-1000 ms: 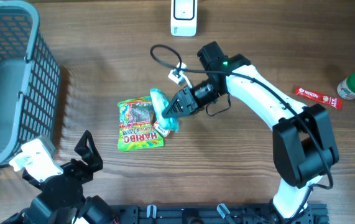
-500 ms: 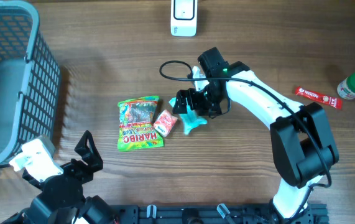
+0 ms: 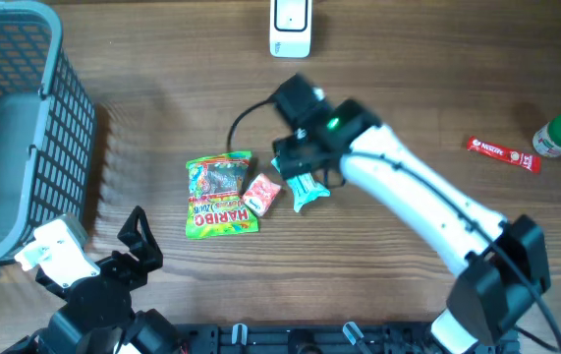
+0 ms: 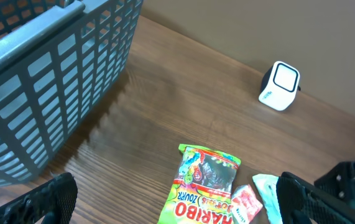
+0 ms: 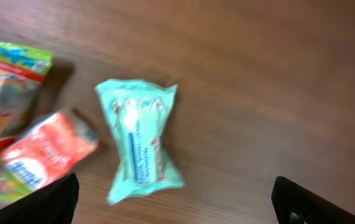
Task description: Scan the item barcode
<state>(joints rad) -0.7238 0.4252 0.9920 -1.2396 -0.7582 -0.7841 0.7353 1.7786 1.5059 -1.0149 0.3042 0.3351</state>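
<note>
I see the mint packet [image 5: 138,140] lying flat on the table [image 3: 408,98], just right of the red packet [image 5: 46,155], with bare wood to its right. My right gripper [image 5: 177,208] hangs over it, fingers spread wide, holding nothing. My left gripper [image 3: 140,241] also gapes wide at the near-left edge, beside the basket [image 3: 74,108]

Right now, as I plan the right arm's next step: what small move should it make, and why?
Probably shift the right gripper sideways, over the red packet. Its jaws stand open and empty, and the teal packet it held a second ago lies released on the table, so that one looks finished. The red packet lies right beside it, the nearest item to take.
</note>
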